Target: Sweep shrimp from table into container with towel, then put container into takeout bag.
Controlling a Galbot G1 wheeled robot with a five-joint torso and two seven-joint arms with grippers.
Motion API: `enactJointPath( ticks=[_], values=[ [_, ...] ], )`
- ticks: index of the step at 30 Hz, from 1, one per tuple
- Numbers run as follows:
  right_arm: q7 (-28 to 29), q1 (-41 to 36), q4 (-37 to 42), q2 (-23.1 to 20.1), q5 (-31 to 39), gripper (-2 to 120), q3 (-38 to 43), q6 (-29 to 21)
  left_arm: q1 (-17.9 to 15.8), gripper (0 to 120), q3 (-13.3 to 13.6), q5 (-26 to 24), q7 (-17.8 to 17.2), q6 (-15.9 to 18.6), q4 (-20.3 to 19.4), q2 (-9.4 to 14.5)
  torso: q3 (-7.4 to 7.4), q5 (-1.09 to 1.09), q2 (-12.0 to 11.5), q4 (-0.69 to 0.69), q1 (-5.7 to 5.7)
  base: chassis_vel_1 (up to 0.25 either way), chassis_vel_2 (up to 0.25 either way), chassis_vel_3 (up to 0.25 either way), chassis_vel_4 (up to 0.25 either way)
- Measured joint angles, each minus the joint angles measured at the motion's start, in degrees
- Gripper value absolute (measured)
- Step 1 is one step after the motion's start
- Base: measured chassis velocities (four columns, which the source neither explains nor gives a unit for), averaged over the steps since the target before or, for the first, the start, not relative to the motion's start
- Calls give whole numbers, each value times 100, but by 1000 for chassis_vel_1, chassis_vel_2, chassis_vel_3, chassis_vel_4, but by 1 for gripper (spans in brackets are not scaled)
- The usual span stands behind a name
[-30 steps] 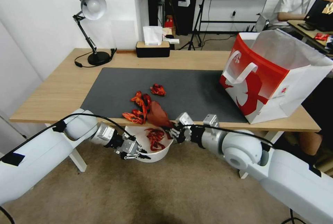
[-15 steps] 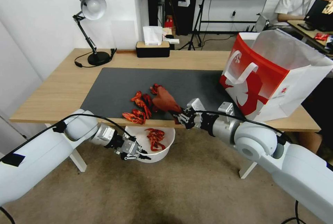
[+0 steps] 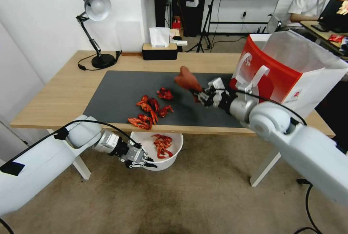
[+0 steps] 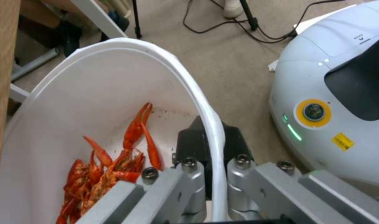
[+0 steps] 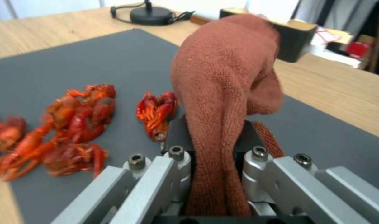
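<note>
Several shrimp point(image 3: 152, 108) lie on the table's point(image 3: 54, 96) grey mat point(image 3: 123, 85); left gripper point(image 3: 139, 158) pinches the container point(image 3: 170, 158) rim below its edge, right gripper point(image 3: 203, 95) clamps the towel point(image 3: 186, 78) aloft beside the takeout bag point(image 3: 286, 78).

Right gripper point(image 3: 200, 95): raised from table's near edge at container point(image 3: 170, 159) to above the mat's middle, now beside takeout bag point(image 3: 286, 78); clamped on towel point(image 3: 186, 78) throughout. Towel: lifted off shrimp point(image 3: 150, 111), now clear of the mat, bunched upward. Shrimp on mat: one more piece uncovered, lying near pile's right side.
</note>
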Motion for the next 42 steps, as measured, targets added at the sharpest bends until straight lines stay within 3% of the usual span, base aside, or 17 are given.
enactJointPath(
  ticks=[9,23,30,42],
  values=[
    [-868,1692,-2094,712,-107,9,-1685,799,60,0,-111,10,87,-12,74,71,0,-1,0,1,1,0,0,0,0],
    [-1615,2453,-3840,1817,-129,9,-2980,1601,172,0,-320,10,163,-126,193,194,0,0,0,0,1,0,0,0,0],
    [-2137,2518,-4045,1913,30,9,-3287,1889,262,0,-443,40,202,-173,200,242,-1,-1,0,0,0,0,0,0,0],
    [-2486,2574,-3861,1901,203,9,-3448,2050,272,0,-489,68,230,-185,193,289,0,-1,0,1,0,0,0,0,0]
  ],
)
